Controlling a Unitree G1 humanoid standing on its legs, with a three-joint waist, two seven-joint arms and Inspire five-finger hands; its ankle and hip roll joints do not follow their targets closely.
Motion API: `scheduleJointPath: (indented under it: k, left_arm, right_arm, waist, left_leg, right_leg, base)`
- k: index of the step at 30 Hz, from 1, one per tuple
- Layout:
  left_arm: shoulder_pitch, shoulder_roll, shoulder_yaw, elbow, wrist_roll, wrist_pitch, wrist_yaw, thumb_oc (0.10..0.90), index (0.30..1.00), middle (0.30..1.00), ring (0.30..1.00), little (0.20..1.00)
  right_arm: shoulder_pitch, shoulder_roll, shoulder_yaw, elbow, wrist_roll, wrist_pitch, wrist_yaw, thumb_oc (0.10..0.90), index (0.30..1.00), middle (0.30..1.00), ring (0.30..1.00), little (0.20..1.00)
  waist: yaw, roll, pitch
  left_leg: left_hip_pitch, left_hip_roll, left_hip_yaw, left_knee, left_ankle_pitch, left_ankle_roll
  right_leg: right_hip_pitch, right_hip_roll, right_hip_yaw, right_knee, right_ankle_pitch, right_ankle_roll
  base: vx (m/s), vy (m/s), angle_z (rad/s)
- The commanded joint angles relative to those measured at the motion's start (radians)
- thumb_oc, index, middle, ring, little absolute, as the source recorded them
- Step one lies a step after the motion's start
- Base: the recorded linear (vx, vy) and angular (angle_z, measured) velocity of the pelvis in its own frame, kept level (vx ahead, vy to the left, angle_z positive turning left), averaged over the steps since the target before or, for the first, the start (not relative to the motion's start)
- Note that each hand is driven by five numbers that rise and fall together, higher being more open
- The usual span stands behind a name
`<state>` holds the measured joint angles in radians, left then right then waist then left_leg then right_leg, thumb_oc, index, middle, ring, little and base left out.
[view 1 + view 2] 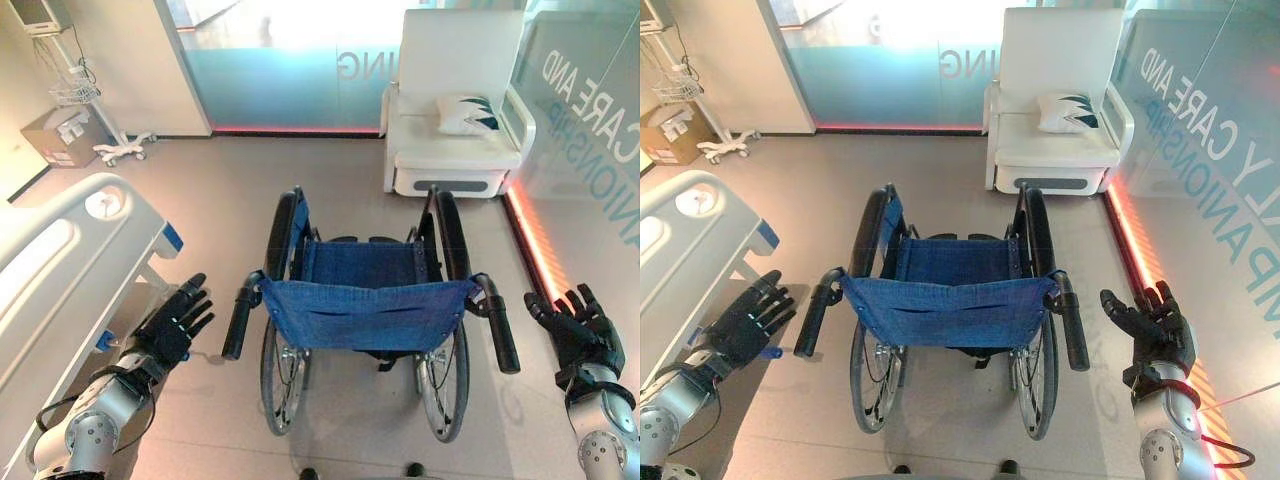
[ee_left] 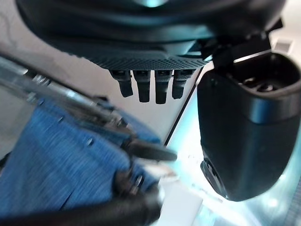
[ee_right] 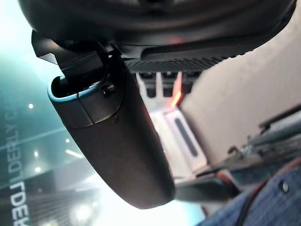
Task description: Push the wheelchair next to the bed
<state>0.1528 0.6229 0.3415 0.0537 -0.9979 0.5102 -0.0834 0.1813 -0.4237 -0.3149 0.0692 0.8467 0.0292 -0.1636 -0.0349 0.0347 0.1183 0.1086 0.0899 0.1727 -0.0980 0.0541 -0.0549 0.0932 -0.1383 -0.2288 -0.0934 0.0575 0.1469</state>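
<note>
Since neither push handle's grabbed yet, the left hand [image 1: 178, 318] and right hand [image 1: 580, 325] hover spread-fingered either side of the wheelchair [image 1: 365, 300], bed [image 1: 60, 250] alongside.

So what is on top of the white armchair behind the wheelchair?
One white cushion with a dark pattern lies on the seat of the white armchair, toward its right arm. Whatever may be under the cushion is covered. The wheelchair stands apart, in front of it.
</note>
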Motion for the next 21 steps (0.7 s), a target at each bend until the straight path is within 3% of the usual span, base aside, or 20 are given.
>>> scheduleJointPath:
  k: [1, 4, 6, 7, 8, 12, 17, 21]
  left_arm:
    - [-0.098, 0.132, 0.050, -0.067, -0.052, -0.045, -0.107, 0.800, 0.900, 0.900, 0.900, 0.900]
    - [-0.083, 0.167, 0.044, -0.082, 0.029, -0.034, -0.142, 0.800, 0.900, 0.900, 0.900, 0.900]
    - [-0.050, 0.231, 0.054, -0.087, 0.216, -0.048, -0.206, 0.800, 0.900, 0.900, 0.900, 0.900]
    - [-0.047, 0.235, 0.055, -0.086, 0.228, -0.047, -0.214, 0.800, 0.900, 0.900, 0.900, 0.900]
    - [-0.029, 0.288, 0.067, -0.084, 0.270, -0.047, -0.225, 0.800, 0.900, 0.900, 0.900, 0.900]
    - [-0.010, 0.373, 0.109, -0.069, 0.241, -0.036, -0.288, 0.800, 0.900, 0.900, 0.900, 0.900]
    - [0.000, 0.398, 0.146, -0.142, 0.067, -0.023, -0.328, 0.800, 0.900, 0.900, 0.900, 0.900]
    - [0.009, 0.423, 0.144, -0.220, 0.080, -0.032, -0.323, 0.800, 0.900, 0.900, 0.900, 0.900]
  right_arm:
    - [-0.098, -0.100, -0.113, -0.102, 0.082, -0.087, 0.084, 0.800, 0.900, 0.900, 0.900, 0.900]
    - [-0.086, -0.104, -0.113, -0.112, 0.101, -0.086, 0.095, 0.800, 0.900, 0.900, 0.900, 0.900]
    - [-0.071, -0.123, -0.124, -0.129, 0.129, -0.086, 0.106, 0.800, 0.900, 0.900, 0.900, 0.900]
    - [-0.070, -0.124, -0.124, -0.130, 0.130, -0.086, 0.106, 0.800, 0.900, 0.900, 0.900, 0.900]
    - [-0.064, -0.144, -0.130, -0.137, 0.148, -0.086, 0.108, 0.800, 0.900, 0.900, 0.900, 0.900]
    - [-0.058, -0.186, -0.142, -0.136, 0.142, -0.082, 0.103, 0.800, 0.900, 0.900, 0.900, 0.900]
    - [-0.044, -0.183, -0.140, -0.141, 0.153, -0.085, 0.113, 0.800, 0.900, 0.900, 0.900, 0.900]
    - [-0.031, -0.185, -0.136, -0.143, 0.126, -0.083, 0.086, 0.800, 0.900, 0.900, 0.900, 0.900]
  waist:
    - [0.004, 0.012, -0.028]
    - [0.006, 0.012, -0.031]
    - [0.008, 0.012, -0.028]
    - [0.008, 0.012, -0.029]
    - [0.009, 0.013, -0.027]
    - [0.013, 0.017, -0.023]
    - [0.020, 0.021, -0.024]
    - [0.026, 0.020, -0.022]
  left_leg:
    - [-0.002, -0.022, 0.029, 0.011, -0.057, 0.009]
    - [-0.003, -0.022, 0.033, 0.011, -0.056, 0.008]
    - [-0.005, -0.023, 0.036, 0.011, -0.051, 0.009]
    - [-0.005, -0.023, 0.036, 0.011, -0.051, 0.009]
    - [-0.008, -0.024, 0.034, 0.011, -0.048, 0.008]
    - [-0.009, -0.025, 0.035, 0.011, -0.046, 0.007]
    - [-0.012, -0.027, 0.033, 0.011, -0.046, 0.005]
    - [-0.013, -0.027, 0.031, 0.011, -0.046, 0.004]
  right_leg:
    - [0.004, 0.014, -0.011, 0.006, -0.032, -0.023]
    - [0.004, 0.014, -0.014, 0.006, -0.031, -0.022]
    - [0.003, 0.015, -0.018, 0.006, -0.029, -0.022]
    - [0.003, 0.015, -0.018, 0.006, -0.029, -0.022]
    - [0.001, 0.016, -0.018, 0.006, -0.029, -0.021]
    - [0.002, 0.015, -0.023, 0.006, -0.029, -0.018]
    - [0.002, 0.011, -0.035, 0.006, -0.029, -0.015]
    - [0.005, 0.007, -0.046, 0.006, -0.027, -0.013]
  base:
    - [0.00, 0.000, 0.00]
    - [0.00, 0.000, 0.00]
    - [0.00, 0.000, 0.00]
    - [0.00, 0.000, 0.00]
    - [0.00, 0.000, 0.00]
    - [0.00, 0.000, 0.00]
    - [0.00, -0.001, 0.02]
    - [0.00, -0.002, 0.01]
